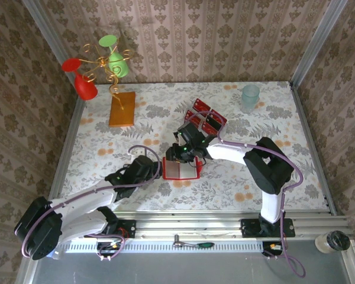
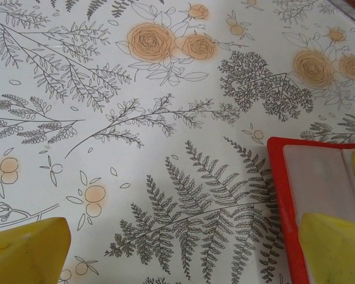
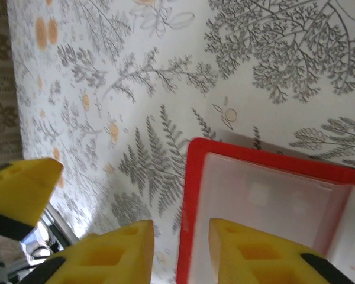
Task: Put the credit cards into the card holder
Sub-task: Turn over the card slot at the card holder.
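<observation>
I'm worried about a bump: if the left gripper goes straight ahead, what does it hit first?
Left gripper would probably meet the tablecloth, one finger landing on the wallet edge; depth unclear.

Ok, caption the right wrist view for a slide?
Right gripper straddling the red edge of the open card holder on floral table.

The card holder [image 1: 178, 170] lies open on the floral counter [image 1: 106, 127], near the front and about midway across. Its pale inside faces up, framed by a plain red rim with rounded corners. In the right wrist view the holder [image 3: 266, 189] shows a crease towards one side, where the pale lining bends upward. In the left wrist view its red edge [image 2: 279, 201] rests flat on the counter. The credit cards [image 1: 208, 116], red with pale markings, lie side by side in a rough grid farther back, apart from the holder. Their number cannot be told.
</observation>
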